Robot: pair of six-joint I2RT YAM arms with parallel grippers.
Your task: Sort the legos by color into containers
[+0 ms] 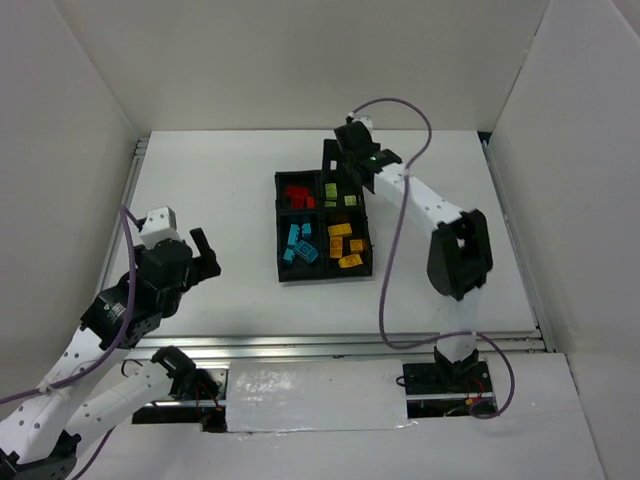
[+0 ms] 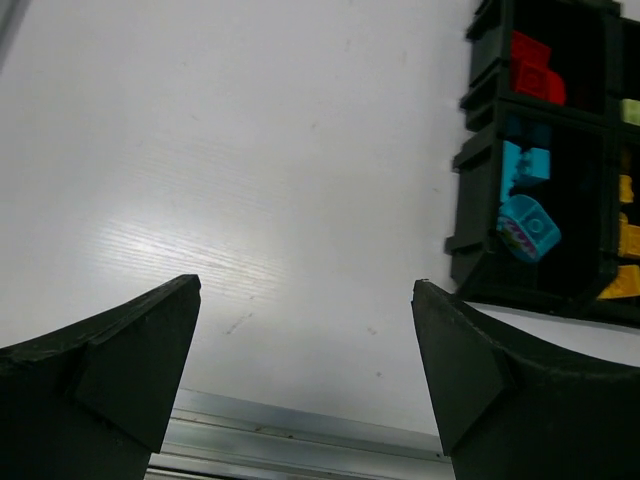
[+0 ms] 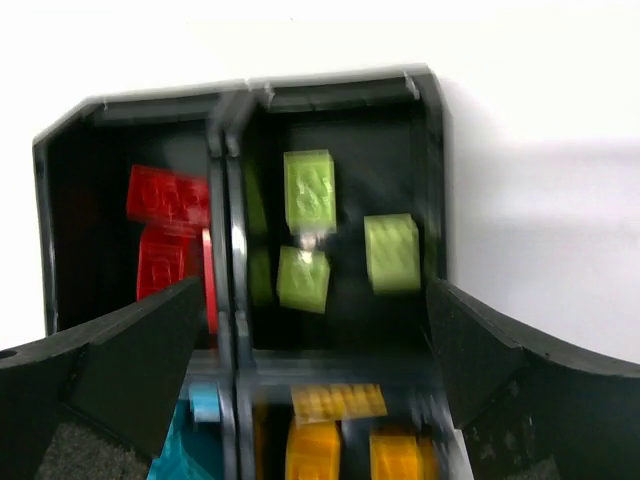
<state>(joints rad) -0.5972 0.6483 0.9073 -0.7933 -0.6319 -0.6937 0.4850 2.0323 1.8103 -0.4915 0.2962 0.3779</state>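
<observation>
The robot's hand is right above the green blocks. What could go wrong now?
1. The right gripper hangs open over the green legos. If it goes down, its spread fingers might hit the walls of the tray and shove it.
2. One cyan lego leans tilted at the edge of its compartment. A bump to the tray could perhaps knock it out.

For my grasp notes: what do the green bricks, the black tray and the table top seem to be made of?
The green bricks look like hard plastic, glossy, with moulded edges. The black tray seems moulded plastic, semi-gloss: its dividing wall catches light. The table top is white and smooth, with faint grain lines and soft sheen; perhaps laminate.
</observation>
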